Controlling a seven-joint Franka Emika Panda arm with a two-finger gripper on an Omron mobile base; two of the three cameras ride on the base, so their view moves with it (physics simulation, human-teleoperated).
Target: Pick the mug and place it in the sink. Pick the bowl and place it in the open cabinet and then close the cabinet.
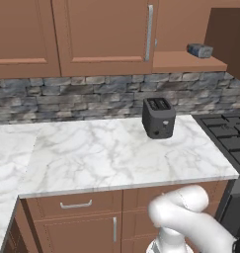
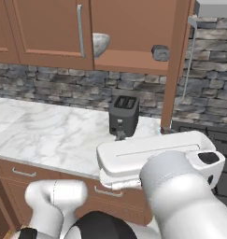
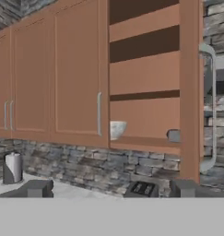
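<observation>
Bowl (image 2: 100,44) sits on the bottom shelf of the open cabinet (image 2: 133,58), at the left end of the shelf, partly hidden behind the edge of the closed door.

Left base view: the counter (image 1: 92,158) is white marble and a dark toaster (image 1: 158,117) stands on it near the far wall. Above it the cabinet (image 1: 188,62) is open on the right, and a small dark-grey block (image 1: 200,50) lies on its shelf toward the right. A closed door with a silver handle (image 1: 149,32) is just left of the opening. A black stove (image 1: 229,136) is at the right end of the counter.

Right base view: the bowl is at the left of the shelf and the block (image 2: 160,52) is at the right, well apart from it. The open door (image 2: 175,65) stands edge-on at the right of the opening. The toaster (image 2: 123,115) is below the shelf on the counter (image 2: 45,130). The white arm covers the near part of this view.

Hand view: the bowl (image 3: 116,130) is on the lowest shelf, just right of the closed door's handle (image 3: 99,114). The block (image 3: 173,135) is at the right end of the same shelf, beside the open door (image 3: 189,92). The toaster (image 3: 142,189) is below, and a paper towel roll (image 3: 13,168) stands on the counter far to the left. The end effector (image 3: 109,189) is empty, its two fingers (image 3: 37,189) wide apart, and it is away from the cabinet, touching nothing.
</observation>
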